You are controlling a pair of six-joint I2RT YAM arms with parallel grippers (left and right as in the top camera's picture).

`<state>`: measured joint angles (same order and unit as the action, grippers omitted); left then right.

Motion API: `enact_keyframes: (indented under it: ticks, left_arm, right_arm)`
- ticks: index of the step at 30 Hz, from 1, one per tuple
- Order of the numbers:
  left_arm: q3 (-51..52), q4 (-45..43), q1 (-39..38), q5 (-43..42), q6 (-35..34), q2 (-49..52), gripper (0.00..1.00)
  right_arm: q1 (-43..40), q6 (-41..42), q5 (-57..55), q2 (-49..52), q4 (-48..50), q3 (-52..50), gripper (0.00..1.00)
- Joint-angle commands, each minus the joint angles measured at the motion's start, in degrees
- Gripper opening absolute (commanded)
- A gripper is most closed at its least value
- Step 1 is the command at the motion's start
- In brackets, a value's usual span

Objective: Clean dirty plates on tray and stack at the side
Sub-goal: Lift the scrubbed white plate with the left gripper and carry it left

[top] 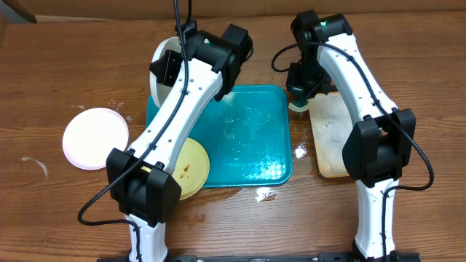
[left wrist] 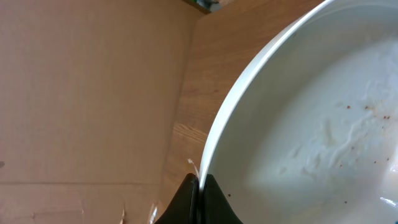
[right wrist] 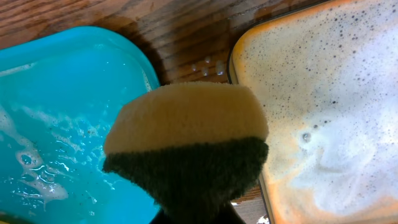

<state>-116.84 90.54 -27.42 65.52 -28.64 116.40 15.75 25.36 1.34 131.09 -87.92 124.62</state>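
Note:
My left gripper [left wrist: 200, 193] is shut on the rim of a white plate [left wrist: 311, 118], held tilted up over the far left corner of the teal tray [top: 269, 145]; the plate shows in the left wrist view, with small dark specks and wet streaks on it. My right gripper [top: 304, 91] is shut on a yellow-and-green sponge [right wrist: 186, 137], held between the teal tray's far right corner [right wrist: 62, 93] and the beige tray. A pale yellow-green plate [top: 193, 169] with brown smears lies at the tray's front left corner. Another white plate [top: 95, 138] lies on the table to the left.
A beige tray [top: 331, 142] of foamy water [right wrist: 323, 124] stands right of the teal tray. Foam blobs [top: 266, 194] lie on the wooden table near the tray's front right corner. The teal tray holds soapy water.

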Motion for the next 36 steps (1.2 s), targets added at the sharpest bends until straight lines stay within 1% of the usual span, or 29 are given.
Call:
enact_keyframes:
  ticks: [1, 22, 25, 28, 29, 30, 31, 33, 34, 35, 36]
  left_arm:
    - [-1.44, 0.04, -0.76, 2.69, -1.6, 0.59, 0.04]
    - [-1.4, 0.63, -1.22, 2.43, -1.6, 0.61, 0.04]
    - [-1.38, 2.38, -2.34, 2.01, -4.57, 0.61, 0.04]
    - [-1.33, 2.38, -2.6, 0.94, -3.67, 1.4, 0.04]
    - [-1.33, 3.26, -2.99, 0.61, -4.83, 1.4, 0.04]
    - [-1.33, 4.42, -3.37, 1.03, -7.91, 1.4, 0.04]
    - [-1.29, 3.8, -3.3, 1.51, -8.48, 1.6, 0.04]
    - [-1.29, 3.67, -2.69, 0.07, -5.6, 2.4, 0.04]
    - [-1.29, 5.35, -2.71, -0.17, -7.37, 2.54, 0.04]
    - [-1.14, 6.29, -2.71, -0.11, -10.93, 2.54, 0.04]
    - [-1.03, 6.05, -2.69, -0.42, -11.37, 2.54, 0.04]
  right_arm:
    - [0.04, -0.81, 0.59, -1.44, 0.24, 1.44, 0.04]
    - [0.04, -0.81, 0.55, -1.44, 0.37, 1.44, 0.04]
    - [0.04, -0.81, 0.52, -1.44, 0.35, 1.44, 0.04]
    - [0.04, -0.81, 0.76, -1.44, 0.39, 1.44, 0.04]
    - [0.04, -0.81, 0.74, -1.44, 0.31, 1.44, 0.04]
    - [0.04, -1.03, 0.74, -1.44, 0.26, 1.44, 0.04]
    - [0.04, -1.25, 0.74, -1.44, 0.35, 1.44, 0.04]
    - [0.04, -1.25, 0.9, -1.44, 0.28, 1.44, 0.04]
    - [0.04, -1.25, 0.94, -1.44, 0.13, 1.44, 0.04]
    - [0.04, -1.31, 0.92, -1.44, -0.02, 1.44, 0.04]
    - [0.04, -1.42, 0.92, -1.44, 0.02, 1.44, 0.04]
